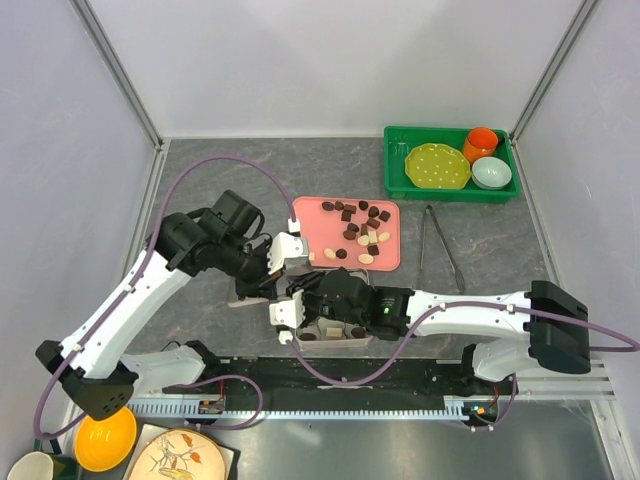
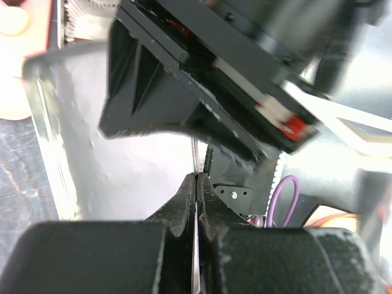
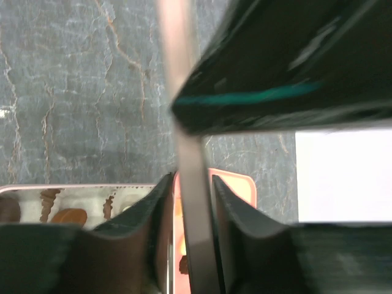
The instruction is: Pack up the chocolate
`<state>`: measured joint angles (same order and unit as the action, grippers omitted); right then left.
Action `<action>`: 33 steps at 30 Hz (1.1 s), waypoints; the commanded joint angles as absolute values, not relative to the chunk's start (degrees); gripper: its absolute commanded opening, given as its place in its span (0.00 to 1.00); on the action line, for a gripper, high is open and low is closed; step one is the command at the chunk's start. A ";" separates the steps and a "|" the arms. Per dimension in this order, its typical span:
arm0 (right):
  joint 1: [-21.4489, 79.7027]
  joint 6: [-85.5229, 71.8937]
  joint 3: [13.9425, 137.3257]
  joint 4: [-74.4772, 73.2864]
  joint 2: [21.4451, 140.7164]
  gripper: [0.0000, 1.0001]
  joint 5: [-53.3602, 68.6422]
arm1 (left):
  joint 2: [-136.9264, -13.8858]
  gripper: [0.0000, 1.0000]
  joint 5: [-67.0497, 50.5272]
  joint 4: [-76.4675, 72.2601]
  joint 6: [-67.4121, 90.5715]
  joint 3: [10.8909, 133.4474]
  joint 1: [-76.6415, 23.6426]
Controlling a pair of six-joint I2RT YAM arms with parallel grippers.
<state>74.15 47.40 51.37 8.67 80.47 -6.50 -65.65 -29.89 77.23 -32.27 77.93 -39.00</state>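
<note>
My left gripper (image 2: pixel 196 179) is pinched flat on a thin clear sheet (image 2: pixel 195 153). I judge it to be part of the box (image 1: pixel 335 338) lying near, at centre. My right gripper (image 3: pixel 192 184) is closing on a thin panel (image 3: pixel 182 92) beside it. Most chocolate (image 1: pixel 352 228), brown and cream, lies on the pink tray (image 1: pixel 310 206) just beyond; a few pieces show in the box. Packing looks barely begun. Tongs (image 1: pixel 440 245) lie to the right. I can read no writing.
</note>
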 commanded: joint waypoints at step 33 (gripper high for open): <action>76.99 -10.24 63.55 -25.65 61.36 0.00 -2.48 | -56.61 0.98 -3.59 54.49 -20.22 83.24 -30.41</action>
